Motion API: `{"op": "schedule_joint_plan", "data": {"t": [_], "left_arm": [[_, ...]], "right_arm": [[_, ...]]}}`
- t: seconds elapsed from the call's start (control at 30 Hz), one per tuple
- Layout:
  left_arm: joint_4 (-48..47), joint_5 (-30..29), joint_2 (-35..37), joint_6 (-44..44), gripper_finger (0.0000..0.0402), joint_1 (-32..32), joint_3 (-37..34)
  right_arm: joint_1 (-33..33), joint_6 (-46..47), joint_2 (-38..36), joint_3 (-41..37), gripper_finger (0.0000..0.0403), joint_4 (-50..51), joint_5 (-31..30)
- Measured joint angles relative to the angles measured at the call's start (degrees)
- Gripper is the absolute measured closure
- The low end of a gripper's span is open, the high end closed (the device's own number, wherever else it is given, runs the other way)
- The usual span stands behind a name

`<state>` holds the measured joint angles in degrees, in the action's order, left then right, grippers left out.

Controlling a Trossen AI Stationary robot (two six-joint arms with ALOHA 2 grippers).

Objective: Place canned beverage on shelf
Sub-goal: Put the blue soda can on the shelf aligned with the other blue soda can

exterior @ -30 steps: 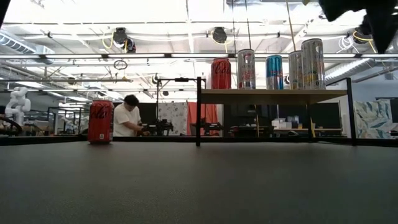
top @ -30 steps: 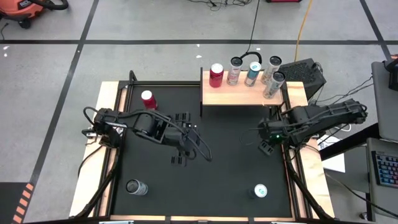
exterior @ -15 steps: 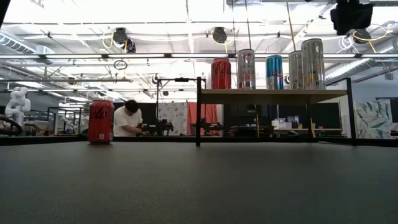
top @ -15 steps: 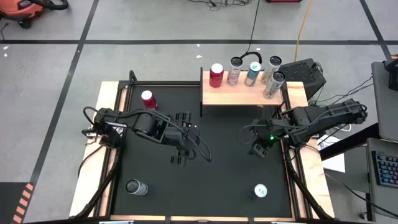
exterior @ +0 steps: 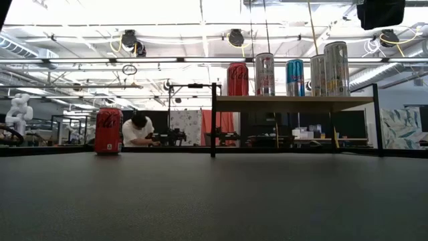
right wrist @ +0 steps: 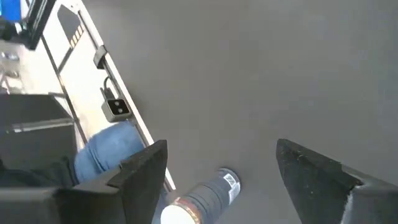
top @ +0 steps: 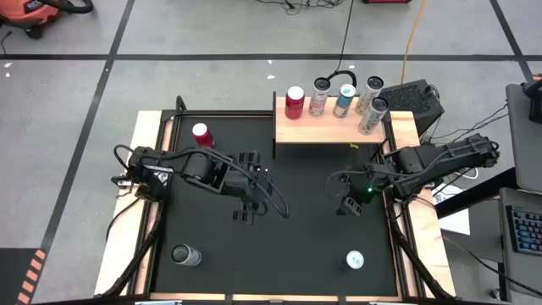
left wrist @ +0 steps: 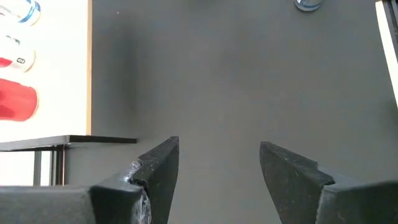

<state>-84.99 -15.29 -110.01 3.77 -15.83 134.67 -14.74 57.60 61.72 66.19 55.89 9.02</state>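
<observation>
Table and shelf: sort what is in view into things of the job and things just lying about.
Job:
shelf, five cans standing on it
red can, on the table
silver can, on the table
white-topped can, on the table
right gripper, open, empty, over the table
left gripper, open, empty

Lying about:
black box behind the shelf
keyboard

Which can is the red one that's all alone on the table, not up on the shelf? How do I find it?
Find the pale-wood shelf at the black table's far edge. Left of it, beyond its black post, one red can stands upright on the table. The shelf's red can has cans beside it; this one has none.
</observation>
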Motion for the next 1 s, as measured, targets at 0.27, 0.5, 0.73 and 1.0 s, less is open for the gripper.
{"op": "schedule_joint_plan", "data": {"t": [0.27,0.5,0.73,1.0], "left_arm": [[0.02,0.0,0.01,0.42,0.0176,0.76,0.0],[0.02,0.0,0.01,0.44,0.0176,0.76,0.0],[0.02,0.0,0.01,0.42,0.0176,0.76,0.0],[0.02,0.0,0.0,0.21,0.0176,0.76,0.0]], "right_arm": [[0.0,-6.61,0.67,0.0,0.0117,1.48,0.02],[0.0,-19.55,0.67,0.0,0.0117,0.92,0.02],[0.0,-24.62,0.67,0.0,0.0117,0.94,-0.02],[0.0,-26.83,0.67,0.0,0.0117,0.96,-0.21]]}}
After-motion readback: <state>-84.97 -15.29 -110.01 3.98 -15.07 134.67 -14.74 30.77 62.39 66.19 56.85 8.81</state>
